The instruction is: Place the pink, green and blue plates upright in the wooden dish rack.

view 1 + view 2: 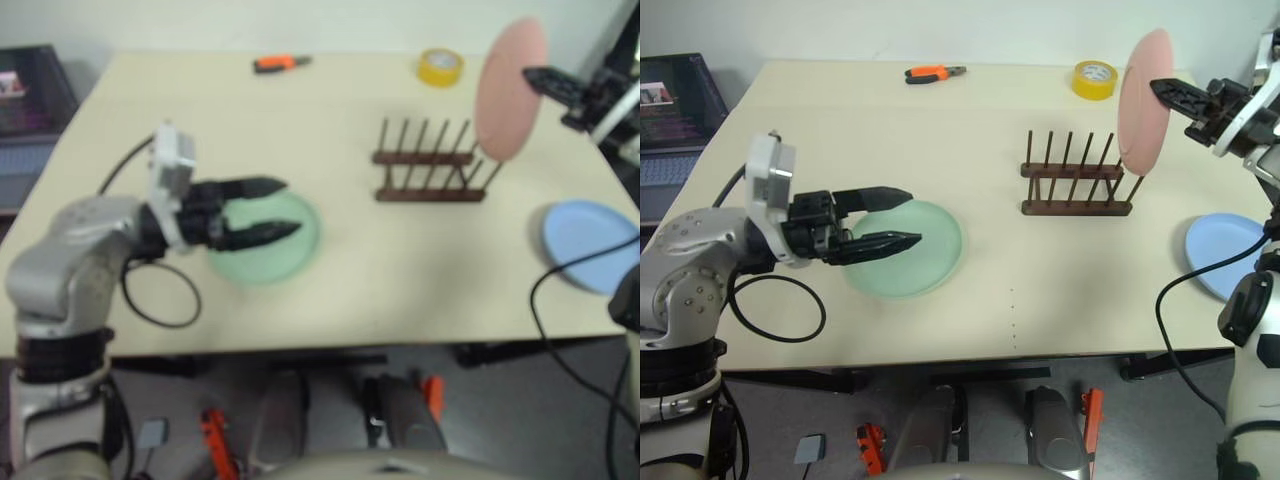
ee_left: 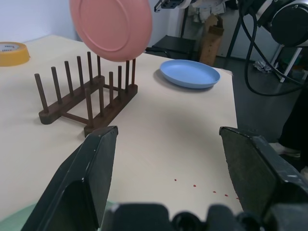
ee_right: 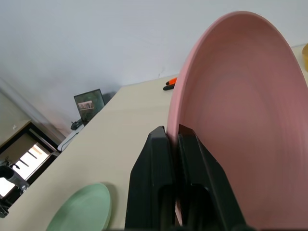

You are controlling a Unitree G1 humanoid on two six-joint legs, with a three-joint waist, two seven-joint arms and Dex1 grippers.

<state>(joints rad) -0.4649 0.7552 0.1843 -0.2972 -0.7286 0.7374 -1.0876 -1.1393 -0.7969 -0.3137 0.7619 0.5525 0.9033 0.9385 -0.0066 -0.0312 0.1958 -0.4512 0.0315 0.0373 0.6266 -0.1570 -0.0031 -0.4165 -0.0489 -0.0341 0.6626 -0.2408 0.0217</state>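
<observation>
Pink plate (image 3: pixel 240 120) between clamped right jaws

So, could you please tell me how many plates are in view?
3: the pink plate, upright in the right gripper over the wooden dish rack; the green plate and blue plate, flat on the table.

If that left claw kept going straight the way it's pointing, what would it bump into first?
Probably the wooden rack, or the pink plate held just over its far end; depth is hard to judge. The open left claw hovers over the green plate.
</observation>
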